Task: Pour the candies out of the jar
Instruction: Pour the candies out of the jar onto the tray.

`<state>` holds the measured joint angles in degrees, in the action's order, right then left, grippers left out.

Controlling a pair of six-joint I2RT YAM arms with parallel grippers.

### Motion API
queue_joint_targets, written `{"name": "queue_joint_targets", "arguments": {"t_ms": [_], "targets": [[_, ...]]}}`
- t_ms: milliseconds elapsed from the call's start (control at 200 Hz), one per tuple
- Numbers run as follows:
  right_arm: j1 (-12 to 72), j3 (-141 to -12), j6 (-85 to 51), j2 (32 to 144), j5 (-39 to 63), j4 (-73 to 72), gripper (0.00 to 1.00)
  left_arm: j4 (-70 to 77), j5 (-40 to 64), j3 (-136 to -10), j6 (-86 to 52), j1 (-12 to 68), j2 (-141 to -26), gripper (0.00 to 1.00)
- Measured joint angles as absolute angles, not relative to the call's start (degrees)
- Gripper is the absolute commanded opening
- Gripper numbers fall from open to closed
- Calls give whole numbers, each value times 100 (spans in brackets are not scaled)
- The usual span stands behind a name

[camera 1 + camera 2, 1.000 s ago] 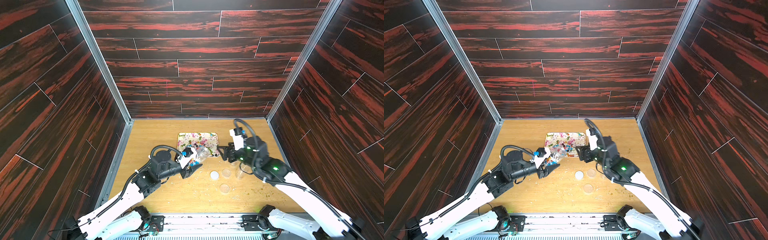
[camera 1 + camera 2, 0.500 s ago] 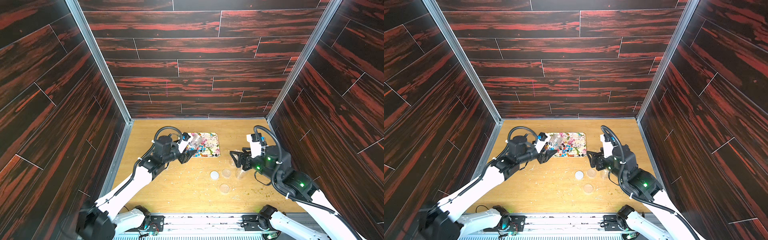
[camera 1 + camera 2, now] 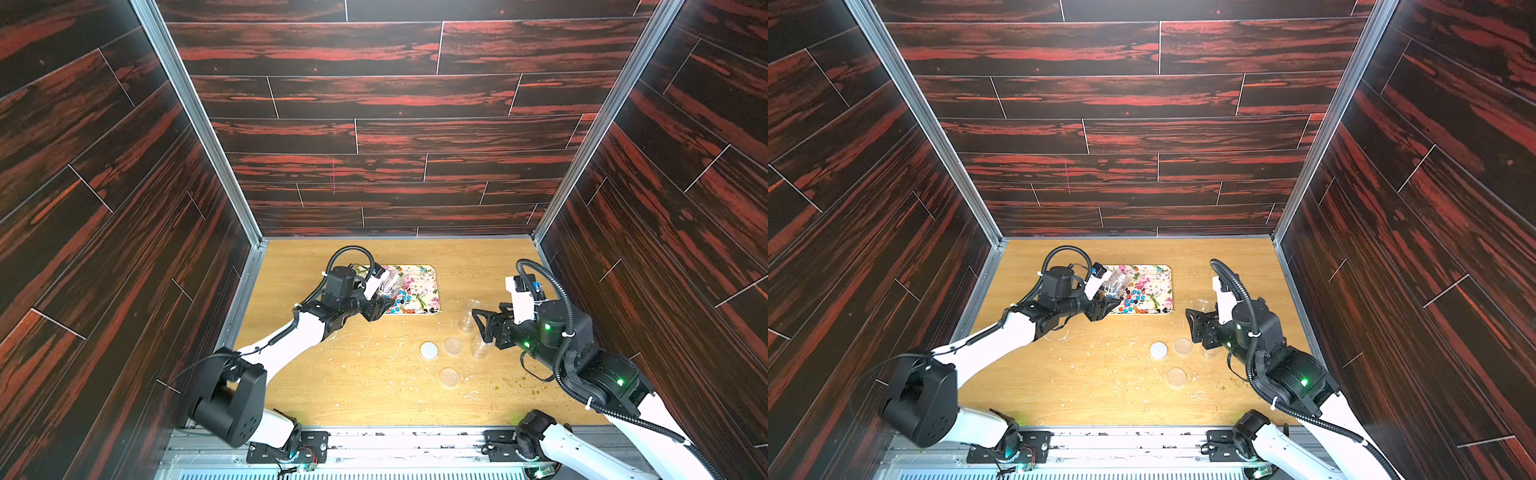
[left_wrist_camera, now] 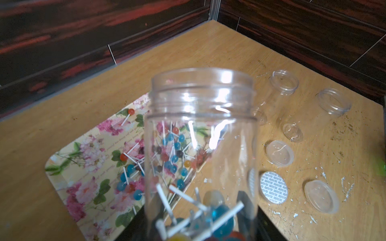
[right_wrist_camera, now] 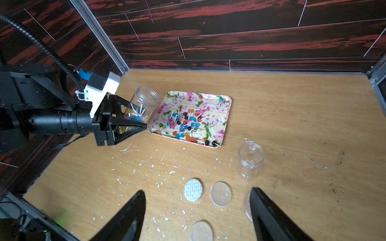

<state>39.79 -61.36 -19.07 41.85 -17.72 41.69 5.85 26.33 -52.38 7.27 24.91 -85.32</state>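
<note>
My left gripper is shut on the lower part of a clear, lidless jar. The jar leans over the left edge of the flowered tray, mouth slanting upward. A few candies on white sticks lie at its bottom by the jaws. Many more candies lie scattered on the tray, mostly toward its near side. My right gripper hangs open and holds nothing, right of the tray, above loose lids.
An empty clear jar stands right of the tray, and another sits by my right gripper. Two clear lids and a white seal disc lie on the wooden table, with white flecks strewn about.
My left gripper carried the jar from in front of the tray to its left edge, and coloured candies now show on the tray. My right arm drew back to the right.
</note>
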Motion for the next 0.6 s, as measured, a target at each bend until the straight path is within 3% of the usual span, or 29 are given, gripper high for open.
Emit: {"name": "queue_joint_targets", "arguments": {"t_ms": [601], "targets": [[3977,-6132,-1946,4082,-1911,4331,82,377,2770,-5378,878,1649,-9299,55]]}}
